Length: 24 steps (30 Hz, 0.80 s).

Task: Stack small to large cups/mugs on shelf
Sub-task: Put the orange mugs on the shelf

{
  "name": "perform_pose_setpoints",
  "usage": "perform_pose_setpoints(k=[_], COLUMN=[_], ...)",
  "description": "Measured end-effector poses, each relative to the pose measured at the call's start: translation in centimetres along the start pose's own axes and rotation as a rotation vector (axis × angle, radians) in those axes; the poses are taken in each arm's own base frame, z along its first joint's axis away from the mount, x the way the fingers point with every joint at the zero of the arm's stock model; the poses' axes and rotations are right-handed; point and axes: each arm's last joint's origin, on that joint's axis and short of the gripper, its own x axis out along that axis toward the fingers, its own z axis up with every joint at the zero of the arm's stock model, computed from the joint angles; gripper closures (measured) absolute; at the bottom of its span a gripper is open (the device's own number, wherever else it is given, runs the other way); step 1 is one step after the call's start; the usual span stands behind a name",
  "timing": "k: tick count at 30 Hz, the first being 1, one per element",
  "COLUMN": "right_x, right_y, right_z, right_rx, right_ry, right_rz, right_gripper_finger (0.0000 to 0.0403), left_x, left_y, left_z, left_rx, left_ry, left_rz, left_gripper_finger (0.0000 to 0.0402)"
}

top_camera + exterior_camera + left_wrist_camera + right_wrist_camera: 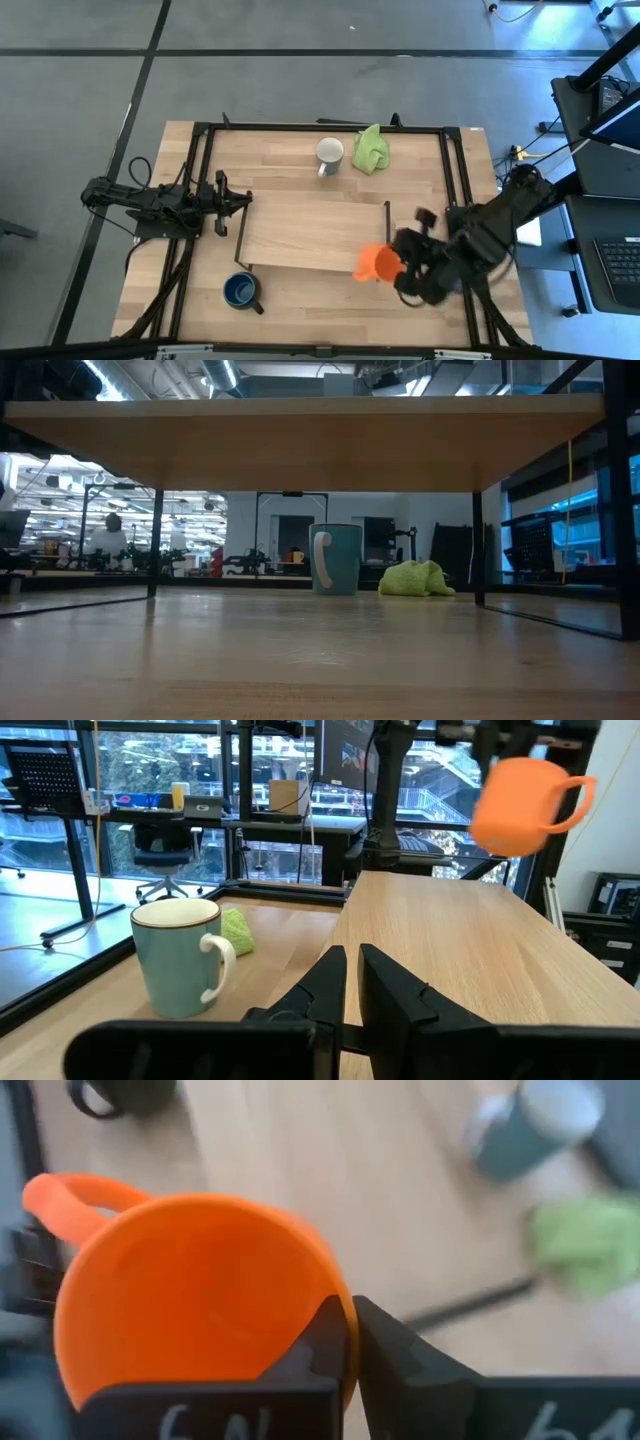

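Orange mug (378,263) hangs tilted in the right pincer (352,1342), clamped by its rim, above the shelf's (310,232) near right corner. Likely step: carrying it to be placed; next comes levelling and lowering. Blue mug (240,290) sits on the worktop (290,302) nearby. Left pincer (350,988) waits clenched, empty. White-grey mug (329,153) stands farthest.

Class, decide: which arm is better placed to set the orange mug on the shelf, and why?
The right. Its pincer already pinches the orange mug by the rim at the shelf's near right corner. The left pincer waits, holding nothing, at the shelf's far end.
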Motion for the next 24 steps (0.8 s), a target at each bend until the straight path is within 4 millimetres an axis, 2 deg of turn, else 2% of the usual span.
perform_pose_setpoints(k=[4,10,18,24], right_x=[1.5,3.8,5.8,8.1], right_y=[-2.0,-4.6,-8.6,-9.2], right_z=[2.7,5.5,6.4,7.1], right_rx=[-0.157,-0.371,-0.562,-0.690], right_ry=[0.036,0.082,0.196,0.211], right_rz=[0.034,0.224,0.310,0.370], right_gripper_finger=[0.0385,0.0385,0.0382,0.0382], left_x=[0.0,0.0,0.0,0.0], left_y=[0.0,0.0,0.0,0.0], left_z=[0.0,0.0,0.0,0.0], left_rx=[0.000,0.000,0.000,0.000], left_ry=[0.000,0.000,0.000,0.000], left_rz=[0.000,0.000,0.000,0.000], left_gripper_finger=[0.0376,0.0376,0.0376,0.0376])
